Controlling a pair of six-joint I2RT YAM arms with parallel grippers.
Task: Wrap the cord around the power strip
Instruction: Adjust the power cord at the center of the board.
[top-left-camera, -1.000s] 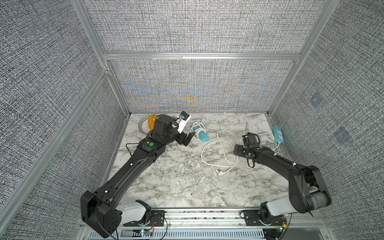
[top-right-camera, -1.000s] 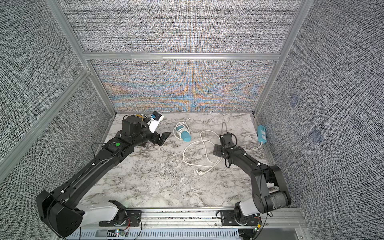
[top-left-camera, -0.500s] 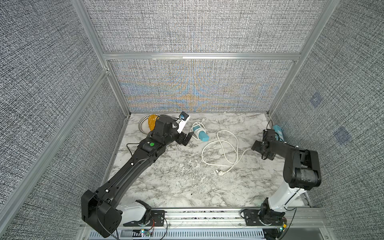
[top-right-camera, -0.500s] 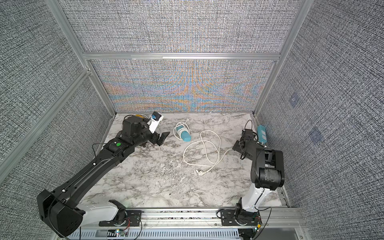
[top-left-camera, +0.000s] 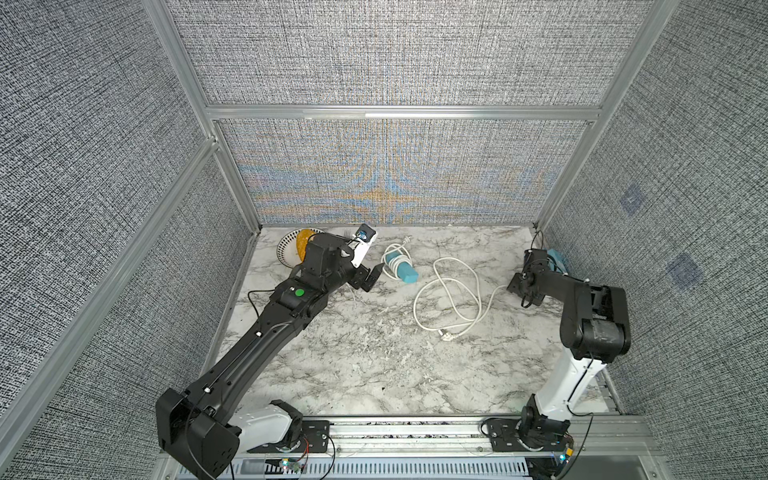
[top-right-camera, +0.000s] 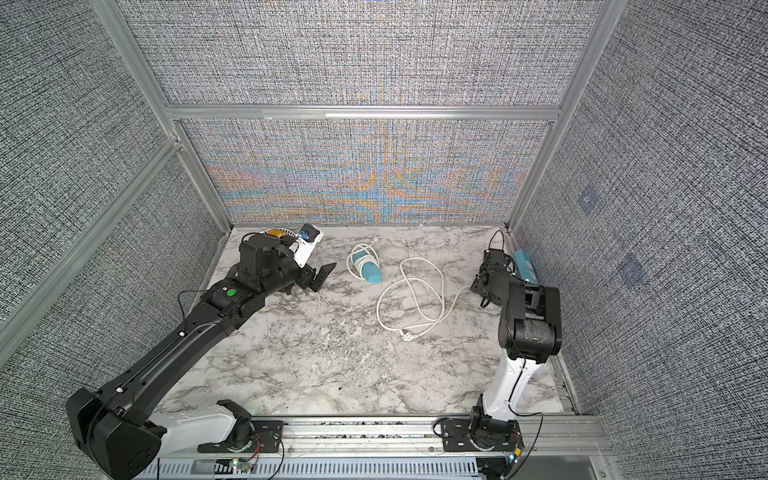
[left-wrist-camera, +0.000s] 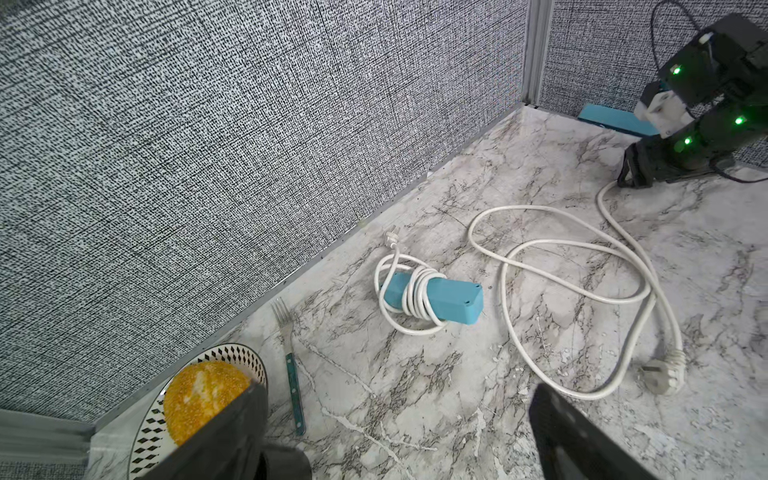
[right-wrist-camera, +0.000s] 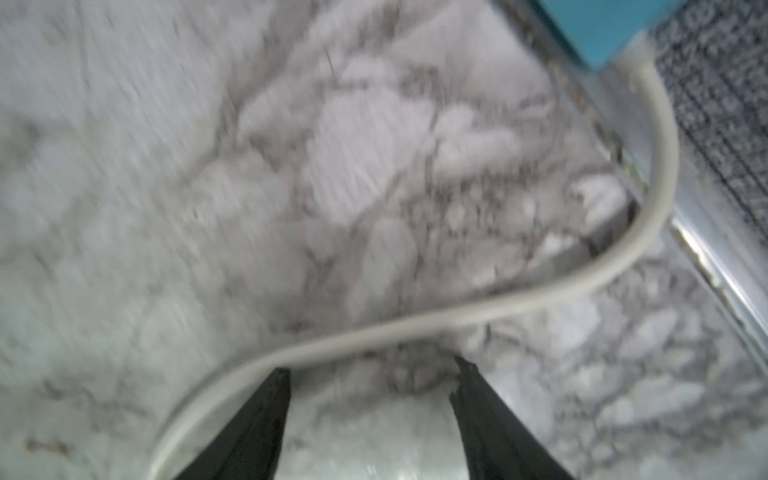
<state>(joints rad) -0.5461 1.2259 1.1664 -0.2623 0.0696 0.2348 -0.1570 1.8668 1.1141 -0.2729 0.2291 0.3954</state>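
Right claw (right-wrist-camera: 372, 368) half-open, tips at loose cord (right-wrist-camera: 415, 318), nothing gripped.
Power strip (top-right-camera: 525, 268) at table's (top-left-camera: 374, 365) 3 o'clock edge; claw near cord root, likely to start wrap there. Left claw (left-wrist-camera: 397, 390) wide, empty, 11 o'clock.

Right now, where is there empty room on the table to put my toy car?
The biggest bare patch is the front of the table, from its near edge up to the loose cord. A smaller one lies along the back wall, right of the wrapped power strip. Crowded: the back left corner, with plate, fork and left gripper.
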